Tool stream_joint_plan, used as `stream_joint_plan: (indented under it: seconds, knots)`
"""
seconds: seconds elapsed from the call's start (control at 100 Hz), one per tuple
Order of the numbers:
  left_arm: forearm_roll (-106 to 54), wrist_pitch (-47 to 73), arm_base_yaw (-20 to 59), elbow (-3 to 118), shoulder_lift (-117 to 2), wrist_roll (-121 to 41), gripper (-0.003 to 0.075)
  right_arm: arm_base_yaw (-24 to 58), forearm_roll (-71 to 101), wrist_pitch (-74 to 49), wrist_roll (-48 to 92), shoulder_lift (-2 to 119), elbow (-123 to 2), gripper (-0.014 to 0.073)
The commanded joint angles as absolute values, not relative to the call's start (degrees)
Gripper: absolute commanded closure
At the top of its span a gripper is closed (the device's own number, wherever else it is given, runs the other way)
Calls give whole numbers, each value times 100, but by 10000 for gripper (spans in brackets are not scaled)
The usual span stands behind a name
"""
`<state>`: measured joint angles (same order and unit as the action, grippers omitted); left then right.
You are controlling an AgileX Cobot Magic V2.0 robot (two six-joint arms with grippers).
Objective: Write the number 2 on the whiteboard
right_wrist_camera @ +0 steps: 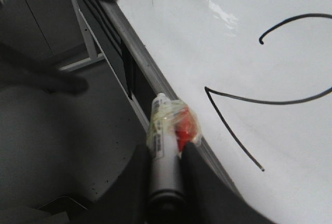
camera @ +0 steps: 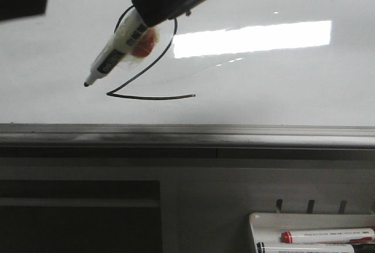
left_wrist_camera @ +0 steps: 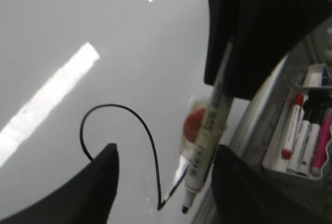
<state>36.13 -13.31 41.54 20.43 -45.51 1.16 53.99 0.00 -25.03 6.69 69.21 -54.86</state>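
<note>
Our right gripper [right_wrist_camera: 167,154] has its 2 dark fingers pressed against the barrel of a slim white whiteboard marker with a black-printed label and a red blob taped to its side [camera: 120,48], gripping it behind the tape, which we judge a sound place to hold since the tape bulge there resists sliding. The marker looks light and rigid, with a smooth plastic body that could slip or twist in the jaws if pushed hard against the board, so we would keep pressure gentle. In the front view its black tip sits just left of the drawing, and we cannot tell whether it touches the surface. Our left gripper [left_wrist_camera: 165,182] shows 2 dark fingers spread wide apart with nothing between them. The thin black hand-drawn number 2 [camera: 149,86], with curled top, diagonal stroke and flat base line, looks complete on the wide glossy white whiteboard [camera: 281,83], left of a bright rectangular light reflection [camera: 252,37]; we judge the ink fresh and easy to smear, and the board itself stiff and slick. Below runs the grey metal bottom rail [camera: 187,136]. Lower right, a small white marker tray [camera: 266,221] holds spare markers: the front view shows a white 1 with a red cap [camera: 328,236], and the left wrist view adds more white markers and a pink 1 [left_wrist_camera: 321,141] lying side by side.
</note>
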Motion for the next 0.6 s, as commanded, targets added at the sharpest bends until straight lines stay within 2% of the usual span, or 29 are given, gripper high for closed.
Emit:
stream_joint_plan:
  seconds: [0.0, 0.36, 0.48, 0.59]
  knots:
    - [3617, -1565, 4193, 2202, -4803, 142, 281, 5434, -53, -2285, 683, 6842, -5833, 643]
    - [3794, -1654, 4185, 2248, -5428, 130, 289, 5731, 0, -2569, 683, 6842, -6079, 643]
    - [3751, -1663, 4185, 2248, -5431, 130, 391, 5731, 65, -2672, 683, 6842, -6079, 643]
    - [3751, -1652, 4185, 2236, -5442, 130, 560, 5731, 172, -2683, 683, 6842, -6079, 643]
